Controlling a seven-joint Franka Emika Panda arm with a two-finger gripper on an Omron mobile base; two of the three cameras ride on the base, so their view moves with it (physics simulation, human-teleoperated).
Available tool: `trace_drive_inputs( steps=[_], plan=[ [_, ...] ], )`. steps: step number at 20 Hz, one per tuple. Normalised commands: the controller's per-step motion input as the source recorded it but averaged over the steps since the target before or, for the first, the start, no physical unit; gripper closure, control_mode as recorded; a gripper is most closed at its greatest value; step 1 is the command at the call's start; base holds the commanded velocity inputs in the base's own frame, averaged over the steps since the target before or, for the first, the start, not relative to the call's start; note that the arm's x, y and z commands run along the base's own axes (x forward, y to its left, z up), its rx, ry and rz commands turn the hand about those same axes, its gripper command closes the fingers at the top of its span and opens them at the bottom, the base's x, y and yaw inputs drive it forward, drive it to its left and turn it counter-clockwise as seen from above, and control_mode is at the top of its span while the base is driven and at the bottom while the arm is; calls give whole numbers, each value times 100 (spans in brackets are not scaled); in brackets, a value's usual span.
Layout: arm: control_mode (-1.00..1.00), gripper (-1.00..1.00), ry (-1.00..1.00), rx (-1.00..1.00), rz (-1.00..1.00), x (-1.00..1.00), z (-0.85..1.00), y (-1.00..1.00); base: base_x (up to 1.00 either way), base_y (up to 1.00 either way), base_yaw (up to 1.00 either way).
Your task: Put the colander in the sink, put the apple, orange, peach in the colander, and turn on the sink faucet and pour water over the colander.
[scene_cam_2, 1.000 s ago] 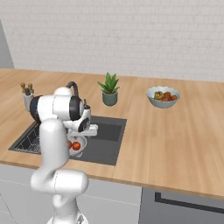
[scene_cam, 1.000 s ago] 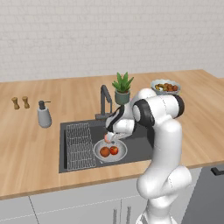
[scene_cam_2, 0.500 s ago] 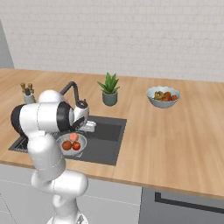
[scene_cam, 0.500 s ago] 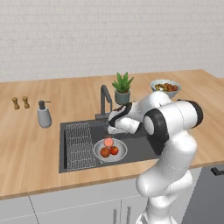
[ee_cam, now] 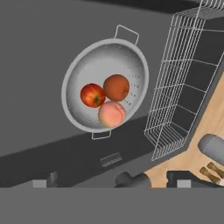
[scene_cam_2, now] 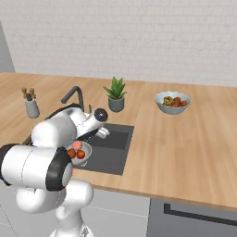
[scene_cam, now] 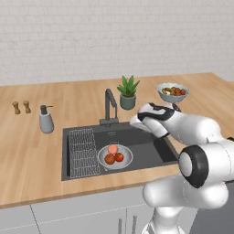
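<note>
The silvery colander sits in the dark sink beside the wire rack. Inside it lie the red apple, the orange and the pale peach, touching one another. The dark faucet stands on the counter behind the basin. My gripper hangs open and holds nothing. It is over the back of the sink, to the right of the faucet's base and above and behind the colander. It looks down on the fruit.
A potted plant stands just behind the sink's right half. A blue-grey bowl of food is farther right. A grey soap dispenser and two small shakers are on the counter to the left.
My hand has risen from just over the colander and moved back and to the right, toward the faucet side. The elbow has swung out. The fruit stays in the colander.
</note>
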Motion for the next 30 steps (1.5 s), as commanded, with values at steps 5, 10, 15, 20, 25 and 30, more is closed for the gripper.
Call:
trace_drive_inputs(
  steps=[5,10,15,20,25,30],
  plan=[
    [-100,-100,-12,7,-17,-62,26,-61,0,0,0],
    [-100,-100,0,7,-12,0,57,-33,0,0,0],
    [-100,-100,2,17,-5,3,71,-38,0,0,0],
    [-100,-100,14,10,2,33,33,-22,0,0,0],
    [-100,-100,20,30,-5,36,0,0,0,0,0],
    [-100,-100,6,75,-13,10,0,-6,0,0,0]
  ],
)
